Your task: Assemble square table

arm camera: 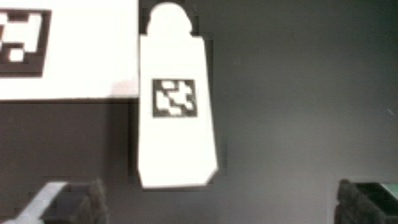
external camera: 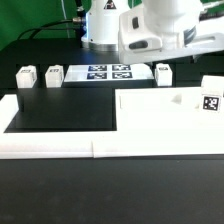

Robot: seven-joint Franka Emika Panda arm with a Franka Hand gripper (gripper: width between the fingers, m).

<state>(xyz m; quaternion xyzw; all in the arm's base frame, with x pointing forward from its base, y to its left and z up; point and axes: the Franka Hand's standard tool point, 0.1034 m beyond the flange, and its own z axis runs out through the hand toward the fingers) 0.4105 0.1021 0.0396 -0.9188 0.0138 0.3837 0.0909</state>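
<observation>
The white square tabletop lies flat on the black table at the exterior view's right, with a tag near its far corner. Three short white legs rest along the back: two at the left and one just right of the marker board. My arm's white hand hangs above that right leg. In the wrist view this tagged leg lies lengthwise below my gripper. The gripper is open wide, its fingers apart from the leg and holding nothing.
A long low white border wall runs along the front and up the left side. The marker board's corner shows beside the leg in the wrist view. The robot base stands at the back.
</observation>
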